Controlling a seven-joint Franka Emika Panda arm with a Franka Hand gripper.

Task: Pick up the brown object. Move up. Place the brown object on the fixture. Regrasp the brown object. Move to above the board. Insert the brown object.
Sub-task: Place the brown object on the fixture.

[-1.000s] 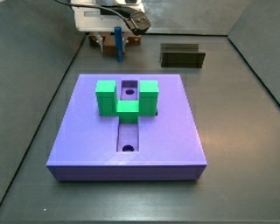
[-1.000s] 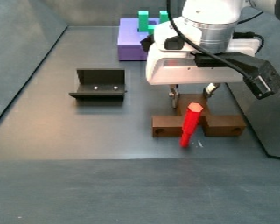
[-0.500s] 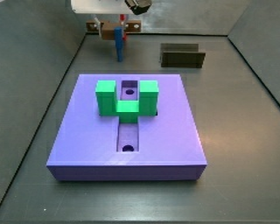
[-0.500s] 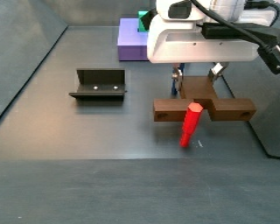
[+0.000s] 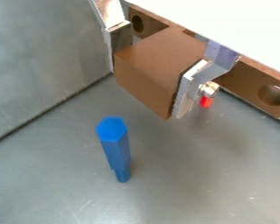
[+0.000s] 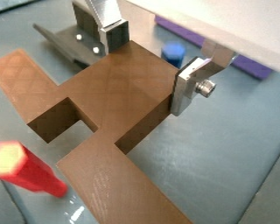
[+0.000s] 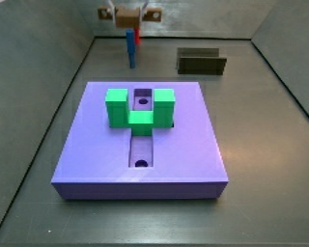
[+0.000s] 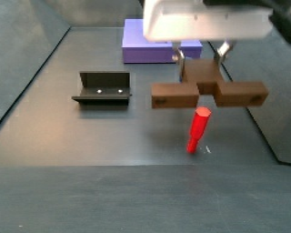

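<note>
The brown object (image 8: 209,93) is a mid-brown bar, held level above the floor and above the red peg. My gripper (image 8: 203,65) is shut on its projecting middle part. In both wrist views the silver fingers (image 5: 201,79) (image 6: 195,79) press the two sides of the brown object (image 5: 154,68) (image 6: 108,96). In a side view it hangs near the top edge (image 7: 127,14). The fixture (image 8: 103,87) (image 7: 203,62) stands apart on the floor. The purple board (image 7: 93,145) (image 8: 135,44) bears a green U-shaped block (image 7: 140,108).
A red peg (image 8: 199,130) (image 6: 25,171) stands on the floor under the bar. A blue peg (image 7: 131,46) (image 5: 115,150) stands beside it, between the bar and the board. Dark walls ring the floor.
My gripper has risen with the brown object, which has left the floor and now hangs above the red peg. The pegs, fixture and board have not moved.
</note>
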